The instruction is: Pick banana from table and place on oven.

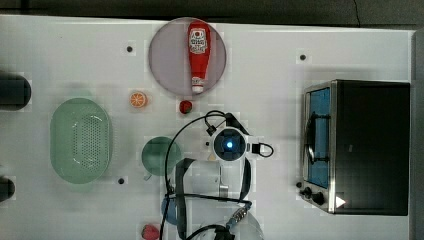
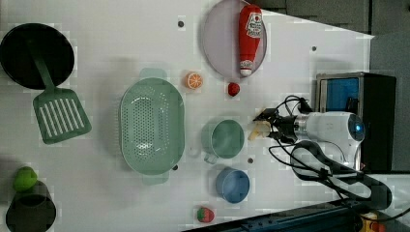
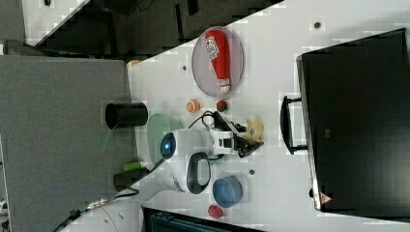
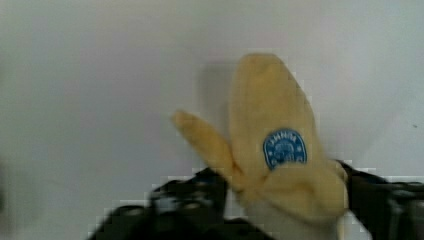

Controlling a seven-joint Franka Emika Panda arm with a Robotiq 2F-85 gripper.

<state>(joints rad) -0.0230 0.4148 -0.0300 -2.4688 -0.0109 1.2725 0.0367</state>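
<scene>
The pale-yellow banana [image 4: 272,145] with a blue sticker and splayed peel flaps sits between my gripper's [image 4: 280,200] black fingers [image 4: 187,200], which are shut on its lower part. In the left view the banana [image 2: 260,129] pokes out of the gripper [image 2: 269,126] over the white table [image 2: 121,38], beside the green cup. In the right view the banana [image 3: 254,129] is a short way from the oven's handle. The oven [image 1: 372,145] with its black top and blue glass door stands at the top view's right.
A ketchup bottle [image 1: 198,55] lies on a grey plate [image 1: 167,55]. An orange slice [image 1: 138,99], a small red fruit [image 1: 185,106], a green cup [image 1: 157,156], a blue cup [image 2: 232,184] and a green colander [image 1: 80,140] stand around the arm. Cables [image 1: 180,200] trail from the wrist.
</scene>
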